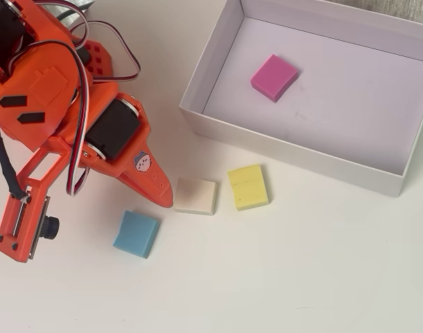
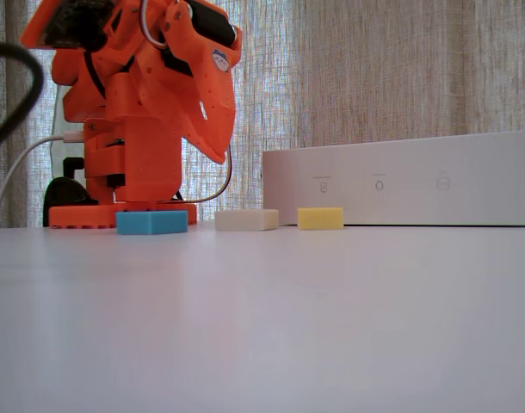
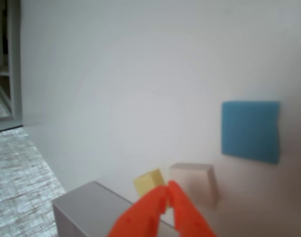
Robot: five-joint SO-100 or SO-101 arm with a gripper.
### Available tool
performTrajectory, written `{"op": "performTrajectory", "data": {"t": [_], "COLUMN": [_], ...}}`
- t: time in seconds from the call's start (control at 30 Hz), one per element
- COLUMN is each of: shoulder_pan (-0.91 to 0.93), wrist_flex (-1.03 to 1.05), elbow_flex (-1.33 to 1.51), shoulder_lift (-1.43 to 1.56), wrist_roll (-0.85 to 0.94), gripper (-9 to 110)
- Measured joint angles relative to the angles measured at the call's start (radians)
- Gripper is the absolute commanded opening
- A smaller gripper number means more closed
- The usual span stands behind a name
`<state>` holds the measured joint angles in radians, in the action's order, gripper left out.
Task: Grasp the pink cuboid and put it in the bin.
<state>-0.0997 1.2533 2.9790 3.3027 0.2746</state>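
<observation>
The pink cuboid (image 1: 274,78) lies flat on the floor of the bin (image 1: 281,146), toward its upper left part in the overhead view. In the fixed view the bin (image 2: 400,181) shows only its white side wall, which hides the cuboid. My orange gripper (image 1: 166,201) hangs outside the bin, its tip just left of the cream block in the overhead view. It sits raised above the table in the fixed view (image 2: 219,159). In the wrist view the gripper (image 3: 169,185) has its fingers closed together with nothing between them.
Three blocks lie on the white table in front of the bin: a cream block (image 1: 195,195), a yellow block (image 1: 247,186) and a blue block (image 1: 136,234). The arm's base (image 2: 120,215) stands behind the blue block in the fixed view.
</observation>
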Motion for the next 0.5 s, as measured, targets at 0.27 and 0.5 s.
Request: {"op": "performTrajectory", "data": {"t": [0.27, 0.5], "shoulder_pan": [0.0, 0.0], "wrist_flex": [0.0, 0.0], "elbow_flex": [0.0, 0.0], "shoulder_lift": [0.0, 0.0], "wrist_roll": [0.0, 0.0], "gripper": [-8, -8]}}
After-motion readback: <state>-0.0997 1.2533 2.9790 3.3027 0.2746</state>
